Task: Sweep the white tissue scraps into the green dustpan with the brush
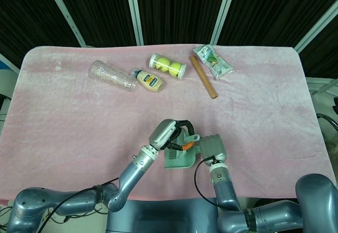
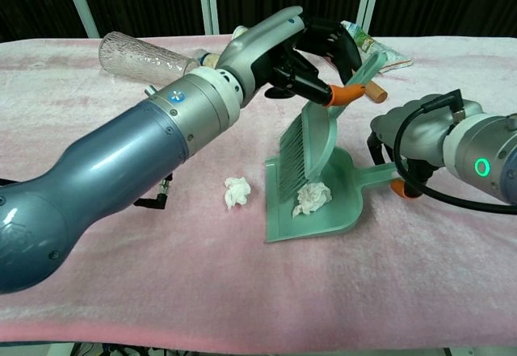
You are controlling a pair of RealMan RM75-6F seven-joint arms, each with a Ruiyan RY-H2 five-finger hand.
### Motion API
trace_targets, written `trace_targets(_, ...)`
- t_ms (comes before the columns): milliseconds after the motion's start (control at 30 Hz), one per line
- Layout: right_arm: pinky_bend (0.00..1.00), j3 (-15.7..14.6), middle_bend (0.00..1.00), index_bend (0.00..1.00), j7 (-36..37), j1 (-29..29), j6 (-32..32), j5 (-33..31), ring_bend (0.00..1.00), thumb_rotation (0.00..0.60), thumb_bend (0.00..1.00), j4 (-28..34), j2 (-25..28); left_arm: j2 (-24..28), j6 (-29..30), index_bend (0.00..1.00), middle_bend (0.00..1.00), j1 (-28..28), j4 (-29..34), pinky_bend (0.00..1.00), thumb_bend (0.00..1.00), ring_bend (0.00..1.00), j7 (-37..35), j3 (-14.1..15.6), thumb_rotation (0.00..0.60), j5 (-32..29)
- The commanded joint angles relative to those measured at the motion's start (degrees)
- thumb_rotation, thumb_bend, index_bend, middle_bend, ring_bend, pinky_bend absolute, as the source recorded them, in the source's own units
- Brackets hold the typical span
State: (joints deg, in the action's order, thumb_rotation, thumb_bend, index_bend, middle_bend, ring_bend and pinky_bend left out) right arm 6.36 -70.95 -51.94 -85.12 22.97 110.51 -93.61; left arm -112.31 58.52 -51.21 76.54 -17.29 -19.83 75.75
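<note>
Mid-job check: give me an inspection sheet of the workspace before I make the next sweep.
Surface: pink cloth, lying flat.
Job's things: green dustpan holds two tissue scraps; another scrap lies on the cloth to its left; brush bristles are over the pan.
Clutter: along the far edge, clear bottle, sauce bottle, ball tube, wooden stick, snack packet.
Hands: left hand grips the brush handle; right hand holds the dustpan handle.
Cables: black cable loops at the right wrist.
Surroundings: dark curtains behind.
</note>
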Motion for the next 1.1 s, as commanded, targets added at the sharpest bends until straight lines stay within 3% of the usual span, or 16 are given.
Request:
trace_targets(33, 0.83, -0.07, 0.58, 0.61, -0.05, 0.10, -0.03, -0.19, 0.71, 0.600, 0.49, -0.05, 0.02, 3.02, 0.57, 0.64, 0.63, 1.86, 2.51, 1.00, 0.38, 0.89, -0.56, 1.22, 0.600, 0.38)
trace_targets(267, 0.83, -0.32, 0.58, 0.61, -0.16, 0.21, 0.05, -0.16, 0.71, 0.600, 0.49, -0.42, -0.44, 8.94, -0.35, 0.64, 0.63, 5.05, 4.54, 1.00, 0.38, 0.89, -0.90, 4.89, 0.600, 0.57)
trace_targets(567, 0.83, -0.33, 0.58, 0.61, -0.66, 0.20, -0.38, 0.05, 0.71, 0.600, 0.49, -0.48, -0.82, 11.93, -1.08, 0.64, 0.64, 7.16, 4.05, 1.00, 0.38, 0.89, -2.17, 7.32, 0.600, 0.60)
trace_targets(867, 0.83, -0.33, 0.58, 0.61, -0.99, 0.29, -0.34, -0.22, 0.71, 0.600, 0.49, -0.95, -1.28, 8.94, -2.04, 0.64, 0.64, 7.03, 1.21, 1.00, 0.38, 0.89, -2.66, 7.90, 0.600, 0.07)
trace_targets(1100, 0.83, 0.22, 0.58, 0.61, -0.45, 0.54, -0.10, -0.41, 0.71, 0.600, 0.49, -1.00, -1.11, 4.36, -2.32, 0.64, 0.64, 5.71, -1.90, 1.00, 0.38, 0.89, -2.72, 6.67, 0.600, -0.31)
